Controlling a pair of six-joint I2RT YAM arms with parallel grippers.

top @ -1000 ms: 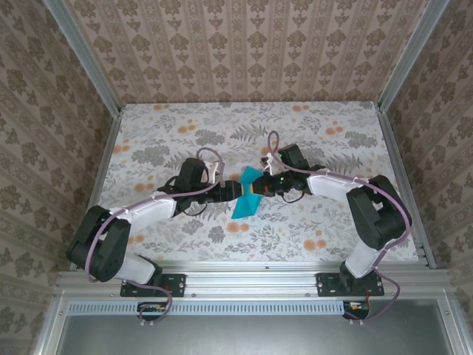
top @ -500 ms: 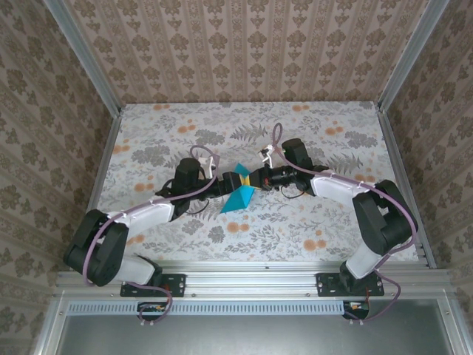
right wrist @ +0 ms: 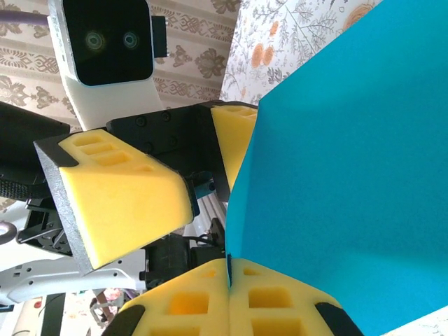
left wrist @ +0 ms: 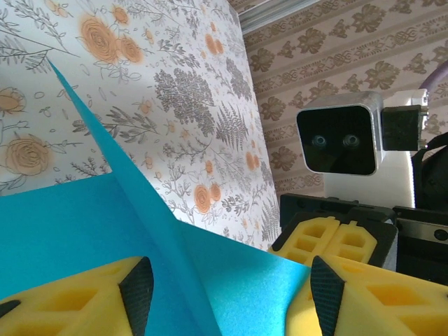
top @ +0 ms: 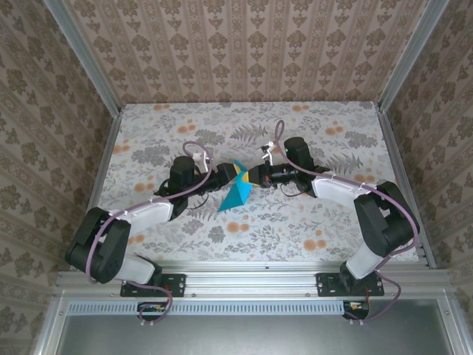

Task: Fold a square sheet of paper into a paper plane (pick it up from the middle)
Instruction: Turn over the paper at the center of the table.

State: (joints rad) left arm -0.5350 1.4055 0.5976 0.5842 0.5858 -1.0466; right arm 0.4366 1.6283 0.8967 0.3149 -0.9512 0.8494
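Teal-blue and already creased into an angular shape, the square sheet of paper sits near the middle of the desk, between my two arms, with its lower point trailing toward the floral surface. Whether that point touches the desk I cannot tell from above. I judge that the sheet is held up like this so that both faces stay reachable and a fold can be pinched in the air instead of being pressed flat. The right end effector acts as the anchor. Its yellow foam fingers meet with no gap, and one edge of the sheet is nipped in the seam between them, so the broad face of the paper stands up and away from the wrist. The left end effector faces it from the opposite side and is partly open. One foam finger stands on each side of a raised crease that runs diagonally across the sheet, and the paper spans the gap between them. It has nothing clamped, and I cannot tell whether either pad is brushing the paper. The two end effectors lie just beside each other, nearly tip to tip. My reading is that the left is set astride the ridge so that it can press the crease sharp while the right keeps the sheet from swinging.
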